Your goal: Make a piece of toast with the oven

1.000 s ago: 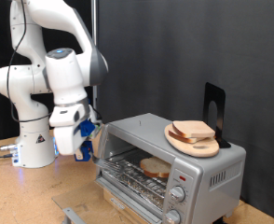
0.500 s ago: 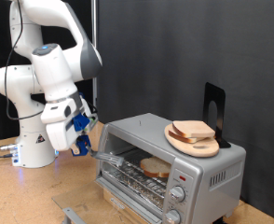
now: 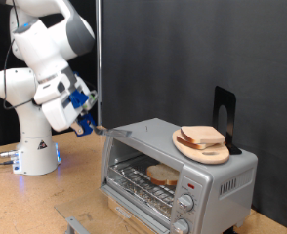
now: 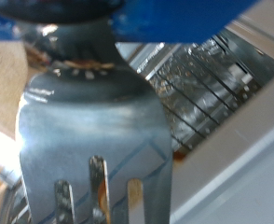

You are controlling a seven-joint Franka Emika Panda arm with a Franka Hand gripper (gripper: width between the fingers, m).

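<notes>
The silver oven [image 3: 217, 183] stands at the exterior view's lower right, its front open on the wire rack. A piece of toast [image 3: 164, 175] lies on that rack inside. Two pale slices lie stacked on a round wooden plate [image 3: 188, 148] on top of the oven. My gripper [image 3: 88, 121] is to the left of the oven's top corner, holding a metal fork [image 3: 109, 129] that points at the oven. In the wrist view the fork [image 4: 90, 140] fills the frame, with the rack [image 4: 200, 86] behind it.
A black stand [image 3: 225, 112] rises behind the plate on the oven top. A thin silver pole [image 3: 99, 49] stands upright behind the gripper. The grey metal piece [image 3: 75, 225] at the front is the handle of the oven's open glass door. Cables run at the left edge.
The arm has drawn back up and to the left, away from the oven's opening, with the fork still in the gripper. The toast stays on the rack.
</notes>
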